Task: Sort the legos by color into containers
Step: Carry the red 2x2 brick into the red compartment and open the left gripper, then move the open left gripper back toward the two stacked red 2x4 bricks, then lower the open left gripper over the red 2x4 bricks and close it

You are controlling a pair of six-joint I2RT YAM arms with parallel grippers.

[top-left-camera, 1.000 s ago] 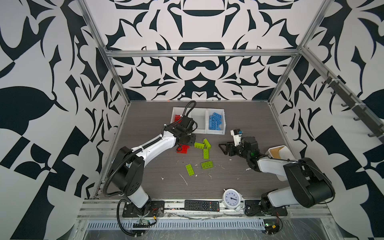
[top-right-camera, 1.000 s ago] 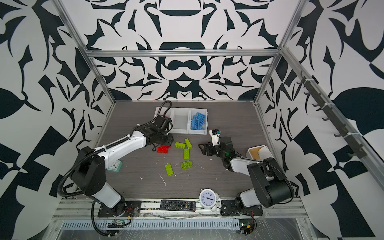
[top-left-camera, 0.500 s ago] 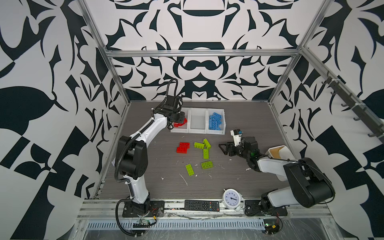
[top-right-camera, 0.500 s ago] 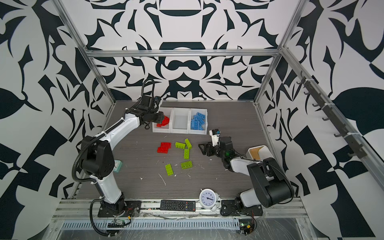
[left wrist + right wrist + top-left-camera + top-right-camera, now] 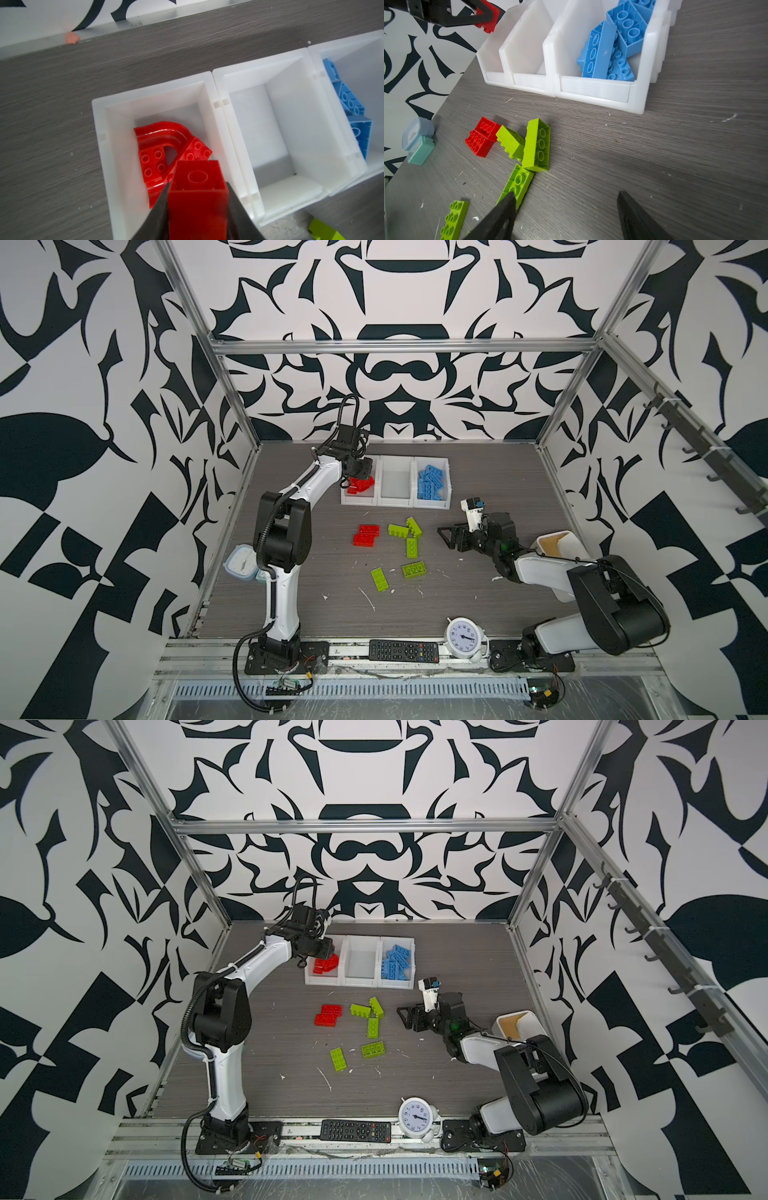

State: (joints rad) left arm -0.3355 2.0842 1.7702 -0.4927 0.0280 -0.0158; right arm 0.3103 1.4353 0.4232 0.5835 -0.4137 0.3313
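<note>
Red brick point(image 5: 196, 172) clamped in left gripper point(image 5: 197, 185) above the red-stocked bin point(image 5: 99, 128), staged for a colour-matched drop; right gripper point(image 5: 565, 193) jaws wide, empty, near green bricks point(image 5: 536, 145).

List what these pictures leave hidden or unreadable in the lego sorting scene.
1. Left wrist view: the red brick held in the left end effector covers part of the red arch and the floor of the red-lego bin.
2. Right wrist view: the picture's edge cuts off a lime brick; walls hide that bin's contents.
3. Both top views: the remote has button labels too small to read.
</note>
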